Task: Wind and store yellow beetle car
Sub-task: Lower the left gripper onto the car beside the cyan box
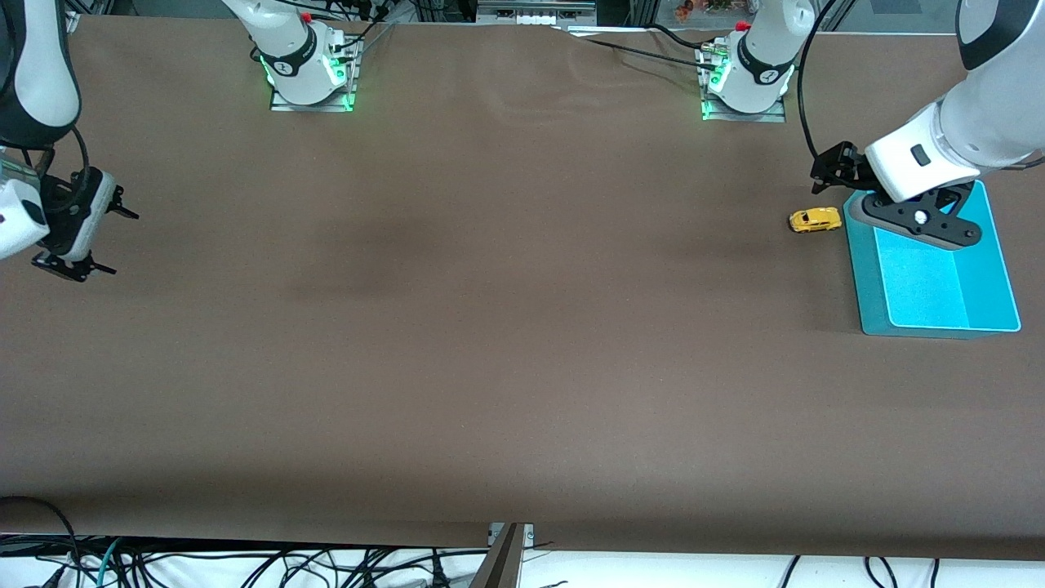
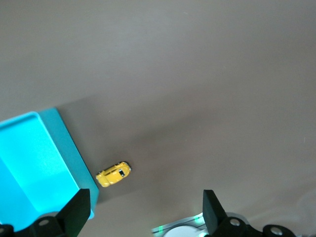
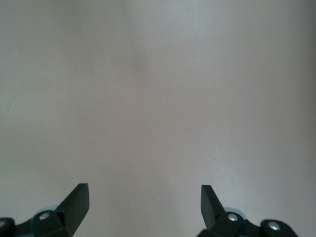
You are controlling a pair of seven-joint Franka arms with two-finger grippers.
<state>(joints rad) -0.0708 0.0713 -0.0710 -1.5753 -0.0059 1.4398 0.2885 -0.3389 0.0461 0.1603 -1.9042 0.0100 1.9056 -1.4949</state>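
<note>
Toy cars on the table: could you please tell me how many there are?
1. The yellow beetle car sits on the table beside the blue bin, at the left arm's end. Part of the bin's inside is hidden by the left gripper.

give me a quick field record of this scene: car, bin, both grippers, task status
car: yellow beetle car on the table, beside the bin, toward the left arm's end
bin: blue bin, nothing seen inside
left gripper: open, holding nothing, over the bin's edge near the car
right gripper: open, holding nothing, waiting over bare table at the right arm's end
task status: car not yet grasped or stored
</note>
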